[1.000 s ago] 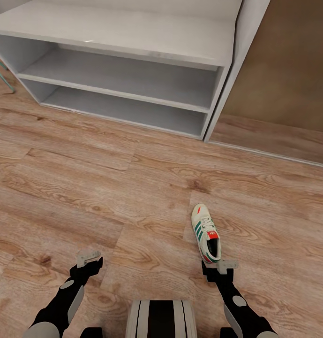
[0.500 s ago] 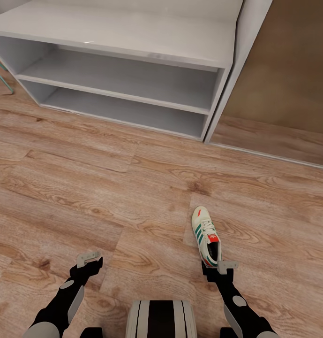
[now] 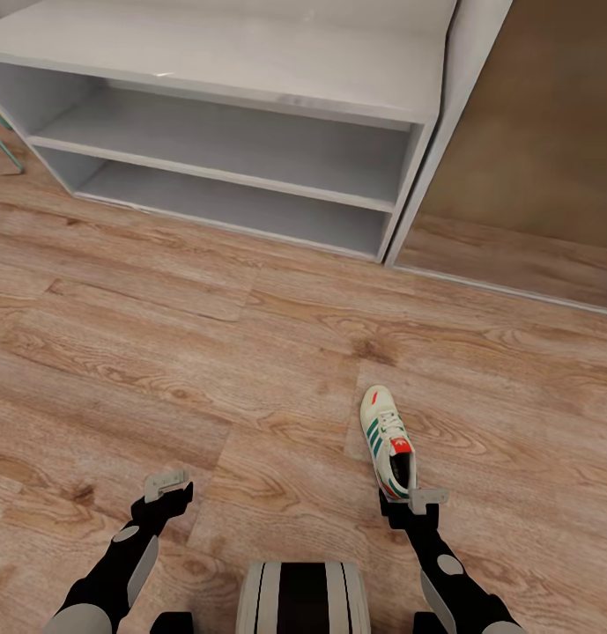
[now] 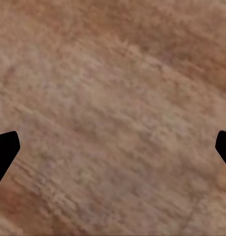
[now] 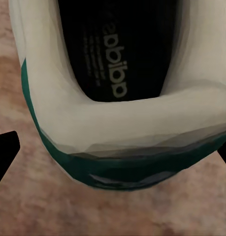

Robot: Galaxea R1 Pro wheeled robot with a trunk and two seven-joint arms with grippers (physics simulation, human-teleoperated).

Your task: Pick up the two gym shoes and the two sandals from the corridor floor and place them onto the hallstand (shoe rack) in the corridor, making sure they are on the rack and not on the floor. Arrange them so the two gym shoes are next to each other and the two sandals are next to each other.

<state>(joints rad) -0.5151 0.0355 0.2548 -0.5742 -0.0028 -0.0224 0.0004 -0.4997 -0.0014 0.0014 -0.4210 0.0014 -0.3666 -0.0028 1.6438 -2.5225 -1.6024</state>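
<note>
Right wrist view: the right gripper (image 5: 113,147), jaws apart, straddles the gym shoe's (image 5: 117,98) heel; lower squarely before closing. The left gripper (image 3: 166,482) hangs open.

Soft, even light, no glare. Faint shadow under hallstand (image 3: 250,132) shelves. Head view sharp. Both wrist views blurry; floor (image 4: 113,108) grain smeared.

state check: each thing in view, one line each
gym shoe: upright on the floor, toe toward the rack, not gripped
hallstand: bench top and both shelves bare
right gripper: open, at the shoe's heel
left gripper: open, over bare corridor floor
</note>
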